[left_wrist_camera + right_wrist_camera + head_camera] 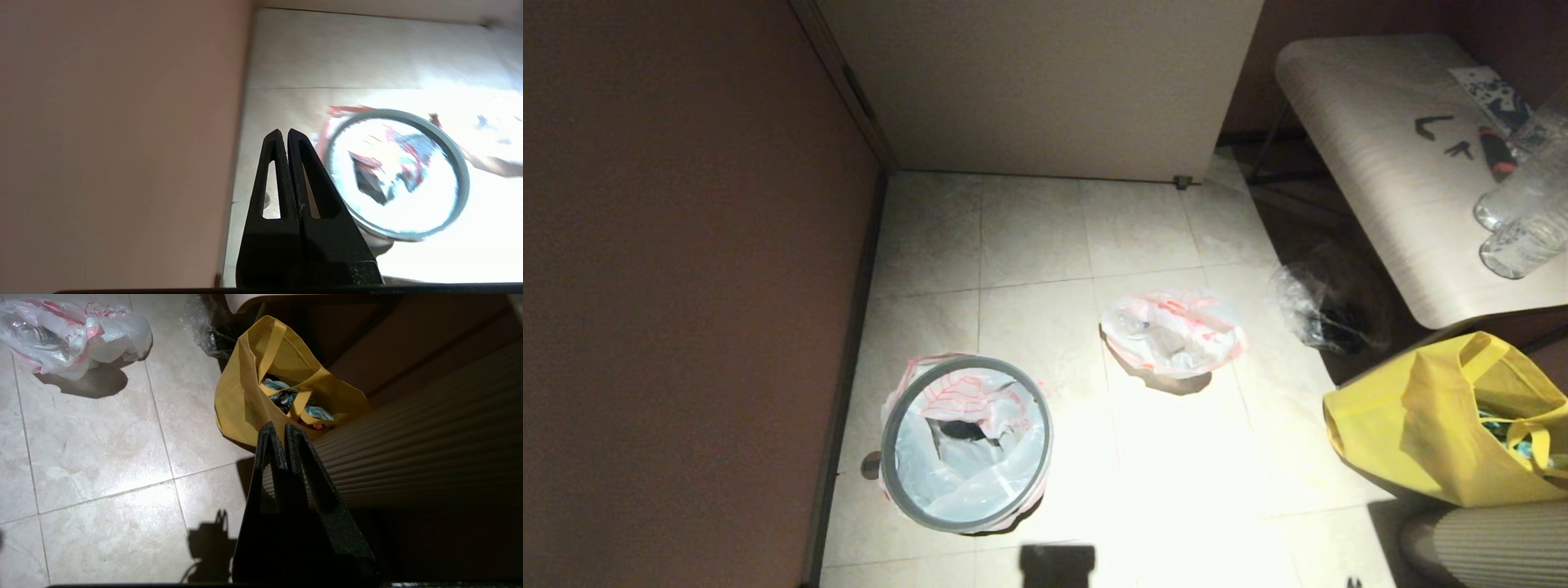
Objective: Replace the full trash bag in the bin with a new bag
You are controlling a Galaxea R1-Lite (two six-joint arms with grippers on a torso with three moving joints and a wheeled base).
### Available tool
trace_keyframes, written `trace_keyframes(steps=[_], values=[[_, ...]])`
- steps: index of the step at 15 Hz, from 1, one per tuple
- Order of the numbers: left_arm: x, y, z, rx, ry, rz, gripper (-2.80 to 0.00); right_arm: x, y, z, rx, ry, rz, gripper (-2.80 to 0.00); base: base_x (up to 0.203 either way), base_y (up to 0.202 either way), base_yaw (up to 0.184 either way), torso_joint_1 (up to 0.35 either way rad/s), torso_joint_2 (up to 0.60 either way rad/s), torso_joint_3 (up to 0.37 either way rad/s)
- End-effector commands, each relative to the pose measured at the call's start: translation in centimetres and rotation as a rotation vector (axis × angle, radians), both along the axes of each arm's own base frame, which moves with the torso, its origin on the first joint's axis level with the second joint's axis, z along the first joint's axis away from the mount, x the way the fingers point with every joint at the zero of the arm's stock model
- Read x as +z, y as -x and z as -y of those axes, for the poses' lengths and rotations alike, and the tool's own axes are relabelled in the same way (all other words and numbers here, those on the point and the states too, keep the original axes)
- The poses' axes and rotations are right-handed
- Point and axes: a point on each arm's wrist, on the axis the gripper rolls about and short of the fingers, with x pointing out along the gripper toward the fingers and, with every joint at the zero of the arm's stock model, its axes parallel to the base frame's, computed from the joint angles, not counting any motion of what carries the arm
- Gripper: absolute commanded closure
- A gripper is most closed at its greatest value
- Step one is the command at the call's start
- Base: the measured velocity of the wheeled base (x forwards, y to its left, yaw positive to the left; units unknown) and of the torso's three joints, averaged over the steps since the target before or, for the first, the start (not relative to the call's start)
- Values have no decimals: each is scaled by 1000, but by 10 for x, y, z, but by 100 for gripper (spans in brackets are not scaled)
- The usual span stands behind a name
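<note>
Pale tiled floor point(1045, 245): lined bin point(966, 443), full trash bag point(1174, 333) apart; left gripper point(284, 134), right gripper point(278, 428) both pinched together.

Pale tiled floor point(1045, 237) — bin point(966, 443), full trash bag point(1174, 333), yellow tote point(1445, 425) well apart.

The bin point(968, 445) stands upright on the floor at about seven o'clock in the head view, close to the wall, its grey ring rim point(900, 403) seated on top; inside it the new bag point(980, 425), thin translucent white plastic with a red line drawing and lettering, lines the opening, its edge folded out under the ring and a dark gap showing at its middle. The full trash bag point(1174, 332), a lumpy white bundle with red print and clear bottles showing through, lies on the floor at roughly two o'clock from the bin, well apart from it.
</note>
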Motion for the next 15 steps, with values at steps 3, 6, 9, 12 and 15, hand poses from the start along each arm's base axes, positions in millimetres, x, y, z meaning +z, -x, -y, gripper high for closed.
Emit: trace_keyframes(steps=[3,6,9,12,15], values=[[-5,-2,3,-124,-40,-31,0,-29,27,-3,63,-1,55,0,0,0,0,0,0,0],[-19,-2,5,-200,-24,-168,0,-63,14,-6,193,-21,52,0,0,0,0,0,0,0],[-18,-2,5,-202,6,-169,0,-74,4,-10,373,-22,107,0,0,0,0,0,0,0],[-19,-2,5,-203,7,-172,0,-81,4,-11,399,-32,35,0,0,0,0,0,0,0],[-19,-2,5,-204,5,-171,0,-81,4,-11,396,-72,47,0,0,0,0,0,0,0]])
